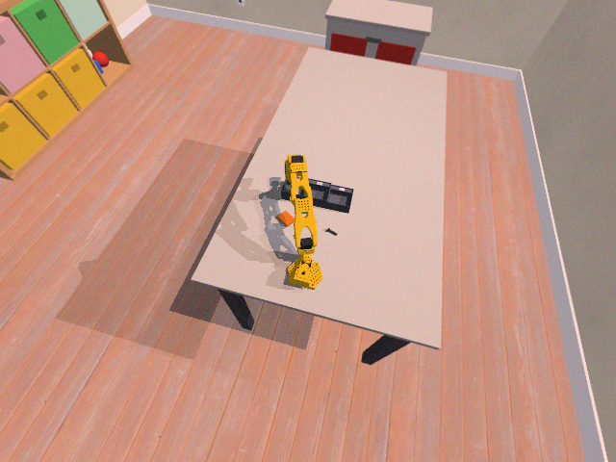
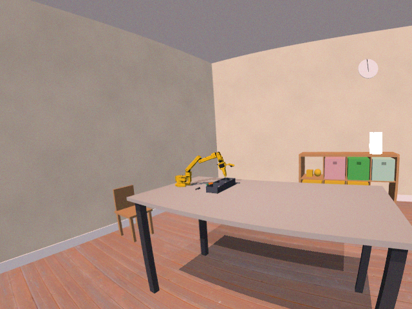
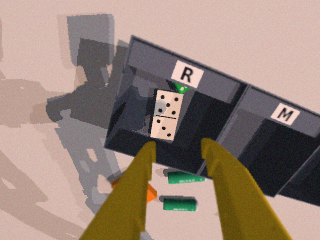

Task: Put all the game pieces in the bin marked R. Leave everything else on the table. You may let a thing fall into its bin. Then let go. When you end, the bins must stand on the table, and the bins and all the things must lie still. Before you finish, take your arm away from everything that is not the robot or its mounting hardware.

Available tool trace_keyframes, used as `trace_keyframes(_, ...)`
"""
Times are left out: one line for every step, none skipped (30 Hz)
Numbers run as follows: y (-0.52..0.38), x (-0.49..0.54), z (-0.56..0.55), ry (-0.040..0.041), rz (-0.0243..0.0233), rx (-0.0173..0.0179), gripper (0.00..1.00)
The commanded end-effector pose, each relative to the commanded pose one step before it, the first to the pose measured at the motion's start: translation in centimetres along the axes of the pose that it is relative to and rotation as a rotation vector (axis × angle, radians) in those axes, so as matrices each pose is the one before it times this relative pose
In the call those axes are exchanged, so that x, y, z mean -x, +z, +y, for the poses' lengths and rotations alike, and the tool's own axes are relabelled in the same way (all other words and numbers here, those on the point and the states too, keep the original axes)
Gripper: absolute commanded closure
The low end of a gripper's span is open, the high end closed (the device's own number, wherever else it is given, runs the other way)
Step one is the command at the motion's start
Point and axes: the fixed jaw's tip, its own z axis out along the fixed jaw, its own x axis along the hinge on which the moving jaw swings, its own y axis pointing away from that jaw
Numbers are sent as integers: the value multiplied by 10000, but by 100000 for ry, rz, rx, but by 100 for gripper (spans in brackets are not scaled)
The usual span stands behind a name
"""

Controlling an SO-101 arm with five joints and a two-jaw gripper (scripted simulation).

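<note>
The bin marked R (image 3: 145,52) is the left one of a dark row of bins. A white domino (image 3: 167,114) with black dots lies in it. Part of a green die (image 3: 181,88) shows just beyond the domino, below the R label. My gripper (image 3: 178,144) (image 2: 224,175) is open and empty above the near part of the R bin, with a gap between its jaws. In the top view the arm hides much of the R bin and the jaws cannot be made out.
The bin marked M (image 3: 310,123) adjoins R. Two green cylinders (image 3: 186,178) (image 3: 180,204) with grey ends and an orange block (image 1: 285,218) (image 3: 150,194) lie on the arm's side of the bins. A small dark thing (image 1: 330,231) (image 2: 197,188) lies apart from them on the table.
</note>
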Motion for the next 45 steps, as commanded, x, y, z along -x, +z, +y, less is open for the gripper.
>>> trace_keyframes(-27725,10607,2988,-62,-9697,479,83)
trace_keyframes(-1751,1082,12,8,-839,9,83)
trace_keyframes(-1434,886,11,5,-688,9,83)
trace_keyframes(-1119,696,4,6,-534,6,83)
trace_keyframes(-814,501,3,6,-386,3,83)
trace_keyframes(-525,334,8,3,-254,3,83)
trace_keyframes(-296,184,1,0,-141,0,83)
trace_keyframes(-118,70,0,0,-53,3,83)
trace_keyframes(-17,8,0,3,-9,0,83)
trace_keyframes(0,0,0,0,0,0,83)
trace_keyframes(0,0,0,0,0,0,83)
trace_keyframes(4,3,-2,-1,1,-2,83)
trace_keyframes(0,0,0,0,0,0,83)
trace_keyframes(0,0,0,0,0,0,83)
trace_keyframes(0,0,0,0,0,0,83)
trace_keyframes(0,0,0,0,0,0,83)
trace_keyframes(0,0,0,0,0,0,83)
trace_keyframes(0,0,0,0,0,0,83)
trace_keyframes(0,0,0,0,0,0,83)
trace_keyframes(0,0,0,0,0,0,83)
trace_keyframes(0,0,0,0,0,0,83)
trace_keyframes(0,0,0,0,0,0,83)
trace_keyframes(0,0,0,0,0,0,83)
trace_keyframes(0,0,0,0,0,0,83)
trace_keyframes(0,0,0,0,0,0,83)
trace_keyframes(0,0,0,0,0,0,83)
trace_keyframes(0,0,0,0,0,0,83)
trace_keyframes(0,0,0,0,0,0,83)
trace_keyframes(-15,-3,-12,3,2,0,83)
trace_keyframes(-87,-30,-102,28,6,-14,83)
trace_keyframes(-217,-74,-257,65,19,-34,83)
trace_keyframes(-410,-144,-478,127,37,-64,83)
trace_keyframes(-644,-222,-748,194,59,-98,83)
trace_keyframes(-911,-333,-1055,278,81,-142,83)
trace_keyframes(-1208,-458,-1400,371,112,-184,83)
trace_keyframes(-1516,-603,-1766,466,137,-237,83)
trace_keyframes(-1835,-773,-2130,565,169,-282,83)
trace_keyframes(-2153,-975,-2506,673,200,-336,83)
trace_keyframes(-2462,-1197,-2865,775,231,-381,83)
trace_keyframes(-2757,-1455,-3215,877,262,-432,83)
trace_keyframes(-3018,-1735,-3534,976,293,-476,83)
trace_keyframes(-3252,-2047,-3835,1072,321,-515,83)
trace_keyframes(-3445,-2382,-4083,1162,346,-556,83)
trace_keyframes(0,0,0,0,0,0,83)
trace_keyframes(0,0,0,0,0,0,83)
